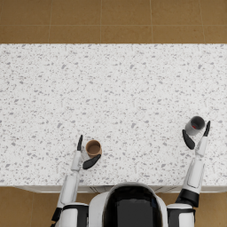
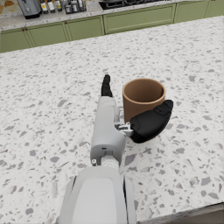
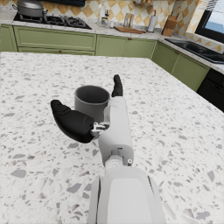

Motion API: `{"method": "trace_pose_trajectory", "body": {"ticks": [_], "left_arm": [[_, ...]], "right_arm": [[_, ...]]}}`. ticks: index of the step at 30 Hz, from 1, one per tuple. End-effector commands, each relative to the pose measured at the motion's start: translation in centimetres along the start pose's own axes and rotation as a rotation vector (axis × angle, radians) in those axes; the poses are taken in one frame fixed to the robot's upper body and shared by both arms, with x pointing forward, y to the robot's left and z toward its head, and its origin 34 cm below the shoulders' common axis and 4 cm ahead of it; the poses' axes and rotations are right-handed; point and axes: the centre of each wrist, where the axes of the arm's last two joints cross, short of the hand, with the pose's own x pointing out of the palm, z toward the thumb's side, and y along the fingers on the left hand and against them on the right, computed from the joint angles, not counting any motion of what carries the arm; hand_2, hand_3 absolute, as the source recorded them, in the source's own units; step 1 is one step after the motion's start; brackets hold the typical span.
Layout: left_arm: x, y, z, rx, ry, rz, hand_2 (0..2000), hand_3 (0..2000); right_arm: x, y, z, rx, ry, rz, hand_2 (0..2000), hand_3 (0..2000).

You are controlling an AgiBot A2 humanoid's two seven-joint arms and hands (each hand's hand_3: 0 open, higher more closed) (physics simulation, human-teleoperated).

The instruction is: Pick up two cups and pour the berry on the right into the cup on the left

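Brown cup [image 1: 93, 147], grey cup [image 1: 195, 125] upright

White speckled terrazzo surface [image 1: 115, 88] fills the head view; brown tiled floor [image 1: 111, 20] at 12 o'clock. Wrist views: green cabinets [image 2: 131, 19], stovetop with pot [image 3: 30, 8], bottles [image 2: 65, 6], black oven [image 3: 216, 26].

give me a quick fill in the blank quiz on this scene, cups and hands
1. The cup by the left hand is ____ in colour.
2. The grey cup stands by the ____ hand.
3. Both cups stand upright on the speckled ____.
4. Seen from the head view, something dark red lies inside the ____ cup.

Missing words: brown; right; counter; grey
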Motion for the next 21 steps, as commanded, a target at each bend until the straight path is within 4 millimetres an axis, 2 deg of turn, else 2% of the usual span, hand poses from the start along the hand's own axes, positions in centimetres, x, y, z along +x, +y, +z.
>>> {"method": "trace_pose_trajectory", "body": {"ticks": [1, 3, 5, 6, 7, 8, 9, 10, 11, 15, 16, 17, 19, 20, 21], "left_arm": [[0.0, 0.4, -0.3, -0.009, -0.006, 0.004, 0, 0], [0.1, 0.5, -0.5, -0.014, -0.012, 0.002, 0, 0], [0.3, 0.6, -0.8, -0.022, -0.017, -0.001, 0, 0], [0.3, 0.8, -1.0, -0.028, -0.020, 0.001, 0, 0], [0.4, 0.9, -1.1, -0.033, -0.024, -0.002, 0, 0], [0.4, 1.0, -1.2, -0.035, -0.027, -0.001, 0, 0], [0.6, 1.1, -1.2, -0.032, -0.031, -0.006, 0, 0], [0.5, 1.1, -1.1, -0.028, -0.033, -0.005, 0, 0], [0.5, 1.2, -1.1, -0.027, -0.035, -0.002, 0, 0], [0.5, 1.5, -1.2, -0.025, -0.045, 0.006, 0, 0], [0.6, 1.6, -1.2, -0.028, -0.048, 0.004, 0, 0], [0.6, 1.6, -1.2, -0.028, -0.049, 0.006, 0, 0], [0.6, 1.6, -1.2, -0.027, -0.053, 0.009, 0, 0], [0.6, 1.6, -1.2, -0.026, -0.055, 0.010, 0, 0], [0.6, 1.8, -1.2, -0.024, -0.058, 0.014, 0, 0]], "right_arm": [[0.1, -1.0, -1.7, 0.075, -0.006, -0.005, 0, 0], [-0.3, -1.3, -2.5, 0.108, -0.016, -0.024, 0, 0], [-0.5, -1.7, -1.7, 0.081, -0.025, -0.037, 0, 0], [-0.4, -1.9, -3.2, 0.143, -0.028, -0.035, 0, 0], [-0.3, -2.1, -3.7, 0.165, -0.032, -0.036, 0, 0], [-0.5, -2.3, -2.7, 0.124, -0.038, -0.046, 0, 0], [-0.5, -2.5, -2.7, 0.127, -0.042, -0.049, 0, 0], [-0.4, -2.6, -3.9, 0.180, -0.045, -0.048, 0, 0], [-0.4, -2.8, -4.1, 0.191, -0.049, -0.050, 0, 0], [0.1, -3.4, -4.3, 0.203, -0.056, -0.048, 0, 0], [-0.1, -3.5, -3.0, 0.152, -0.059, -0.061, 0, 0], [-0.1, -3.6, -2.7, 0.142, -0.062, -0.060, 0, 0], [0.3, -3.8, -4.1, 0.206, -0.066, -0.049, 0, 0], [0.1, -4.0, -3.0, 0.159, -0.071, -0.054, 0, 0], [0.1, -4.0, -3.0, 0.159, -0.074, -0.055, 0, 0]]}}
